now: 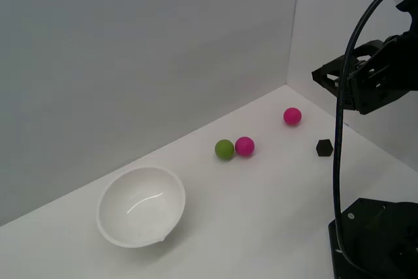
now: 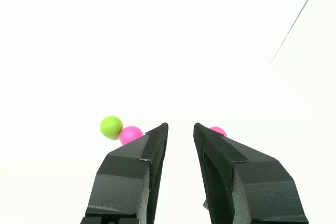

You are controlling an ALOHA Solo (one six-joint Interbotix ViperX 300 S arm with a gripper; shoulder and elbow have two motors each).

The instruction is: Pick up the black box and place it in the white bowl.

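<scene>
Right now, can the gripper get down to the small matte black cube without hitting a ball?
Probably yes. The small matte black cube sits alone on the white table, apart from the nearest pink ball. The gripper is open, empty and raised. The wrist view doesn't show the cube, so alignment is unconfirmed.

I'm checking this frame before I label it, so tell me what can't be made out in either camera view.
- Black box: absent from the wrist view; whether the fingers cover it cannot be told.
- Far pink ball: wrist view, mostly hidden behind a finger.
- Gripper: exterior view, dark and cut off by the exterior view's right edge; its opening is unreadable there.
- White bowl: out of the wrist view.
- Table surface: wrist view, overexposed, no detail.
</scene>
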